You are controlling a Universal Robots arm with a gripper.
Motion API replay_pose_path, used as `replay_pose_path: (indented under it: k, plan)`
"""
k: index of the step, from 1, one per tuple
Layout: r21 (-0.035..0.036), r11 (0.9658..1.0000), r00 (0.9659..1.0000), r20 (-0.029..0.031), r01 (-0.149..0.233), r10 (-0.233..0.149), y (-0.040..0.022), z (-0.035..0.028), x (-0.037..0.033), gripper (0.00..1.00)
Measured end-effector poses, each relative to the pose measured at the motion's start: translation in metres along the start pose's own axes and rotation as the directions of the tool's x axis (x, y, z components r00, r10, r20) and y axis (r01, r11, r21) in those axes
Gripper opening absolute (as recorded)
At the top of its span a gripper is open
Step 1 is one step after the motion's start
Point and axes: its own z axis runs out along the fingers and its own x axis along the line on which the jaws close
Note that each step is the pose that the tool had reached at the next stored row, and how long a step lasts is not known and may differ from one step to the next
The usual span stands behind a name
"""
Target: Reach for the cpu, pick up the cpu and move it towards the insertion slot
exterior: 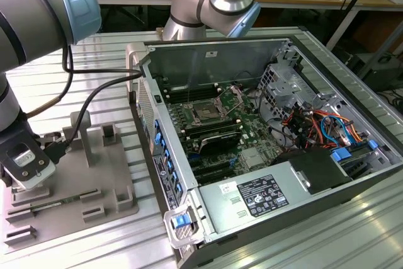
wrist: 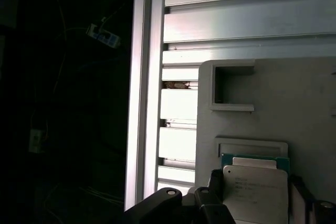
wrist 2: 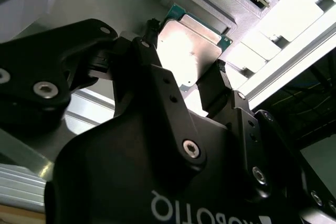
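- Found the gripper [wrist 2: 186, 45] clenched on the chip [wrist 2: 193, 59], with a black finger [wrist 2: 218, 82] against each of two opposite edges in the second wrist view.
- Saw the chip lying flat and low against the grey plate [wrist: 294, 103], silvery face up and a green rim showing along one side in both wrist views (strong glare on the metal in the second).
- Noted, in the first wrist view, the chip [wrist: 255, 195] just beside a raised ridge [wrist: 252, 146] of the plate, and an open square pocket [wrist: 223, 85] a little farther along, near the plate's edge.
- Could not tell whether the chip sat on the plate or hung just clear of it.
- Saw, in the exterior view, the arm [exterior: 38, 11] bent down over the plate's corner on the exterior view's left, with a black cable [exterior: 94, 97] looping above the plate [exterior: 107, 174].
- Saw the plate resting on a slatted metal table [exterior: 94, 51], and an open computer case [exterior: 252, 48] just beside the plate, on its exterior-view right.
- Spotted the socket [exterior: 206, 113] inside that case, well apart from the plate: dark centre, shiny metal frame, green board around it.
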Motion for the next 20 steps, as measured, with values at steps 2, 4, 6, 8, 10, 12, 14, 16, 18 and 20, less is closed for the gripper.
replay_pose_path:
  k: [2, 4, 6, 8, 10, 12, 14, 16, 18, 20]
  plan:
    - [0.0000, 1.0000, 1.0000, 0.0000, 0.000, 0.000, 0.0001, -0.0019, 0.0000, 0.55]
    - [0.0000, 1.0000, 1.0000, 0.0000, 0.000, 0.000, 0.0002, -0.0045, 0.0000, 0.55]
    - [0.0000, 1.0000, 1.0000, 0.0000, 0.000, 0.000, 0.0004, -0.0069, 0.0000, 0.55]
    - [0.0000, 1.0000, 1.0000, 0.0001, 0.000, 0.000, 0.0005, -0.0087, 0.0000, 0.55]
    - [0.0000, 1.0000, 1.0000, 0.0000, 0.000, 0.000, 0.0006, -0.0107, 0.0000, 0.55]
    - [0.0000, 1.0000, 1.0000, 0.0000, 0.000, 0.000, 0.0007, -0.0127, 0.0000, 0.55]
    - [0.0000, 1.0000, 1.0000, 0.0000, 0.000, 0.000, 0.0008, -0.0146, 0.0000, 0.55]
    - [0.0000, 1.0000, 1.0000, 0.0000, 0.000, 0.000, 0.0009, -0.0165, 0.0000, 0.55]
    - [-0.0001, 1.0000, 1.0000, 0.0002, 0.000, 0.000, 0.0010, -0.0187, -0.0002, 0.55]
    - [-0.0001, 1.0000, 1.0000, 0.0001, 0.000, 0.000, 0.0010, -0.0199, -0.0005, 0.55]
